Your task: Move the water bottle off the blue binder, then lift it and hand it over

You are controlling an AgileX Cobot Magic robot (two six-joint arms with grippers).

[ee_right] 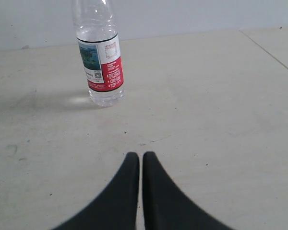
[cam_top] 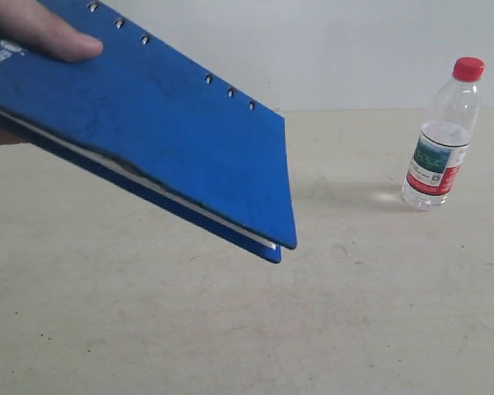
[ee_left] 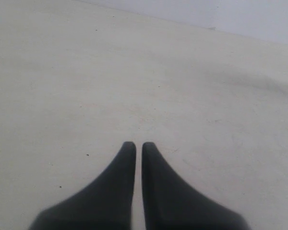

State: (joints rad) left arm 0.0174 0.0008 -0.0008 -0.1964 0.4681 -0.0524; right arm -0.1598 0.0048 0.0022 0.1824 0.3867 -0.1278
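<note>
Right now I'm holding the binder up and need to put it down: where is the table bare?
The table is bare across the front and between the blue binder and the water bottle; only the bottle's far-right spot is taken.

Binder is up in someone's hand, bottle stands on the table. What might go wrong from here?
1. The water bottle stands upright and narrow; the right gripper faces it shut, so advancing without opening could topple it.
2. A hand holds the blue binder tilted above the table; the left gripper rising might hit either.
</note>
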